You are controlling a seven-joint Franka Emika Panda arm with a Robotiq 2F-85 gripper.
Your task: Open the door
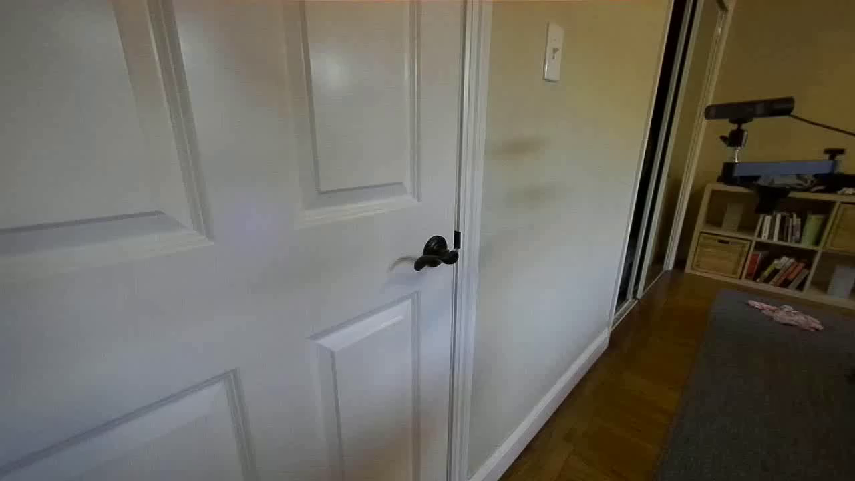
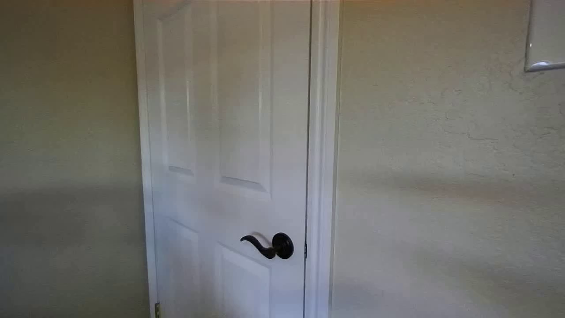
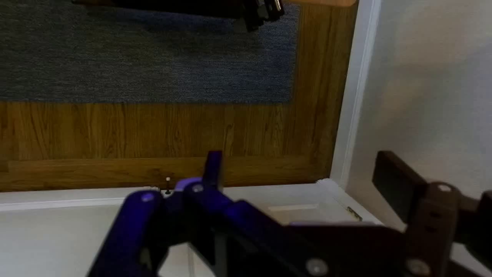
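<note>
jaws wide apart, and here's the danger: an off-line approach could slip past that curved lever handle (image 2: 269,252), leaving the door (image 2: 207,203) closed

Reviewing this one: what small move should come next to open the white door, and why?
I'd probably guide the gripper, jaws apart, toward the black lever handle. In the wrist view the gripper stands open, gripping nothing, and the handle isn't visible; both exterior views show the handle with no gripper at it, and the white panelled door looks shut.
</note>
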